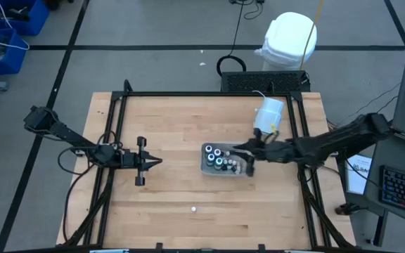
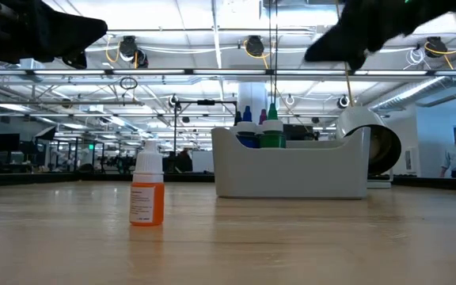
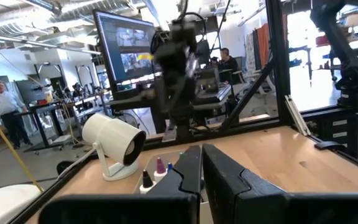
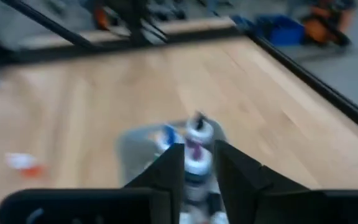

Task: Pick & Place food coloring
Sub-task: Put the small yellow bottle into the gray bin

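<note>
High view: the bottles (image 1: 220,159) stand in the tray (image 1: 205,167) mid-worktop (image 1: 181,133), the right gripper (image 1: 247,160) above its edge. The left gripper (image 1: 153,162) waits well apart, fingers pressed together.

Low view: an orange bottle (image 2: 146,194) stands alone, upright, long axis vertical, cap up.

Right wrist view: the empty fingers (image 4: 166,167) are above a bottle (image 4: 196,149) in the tray, cap up. Probably light, stiff and slick; grip the body below the cap.
</note>
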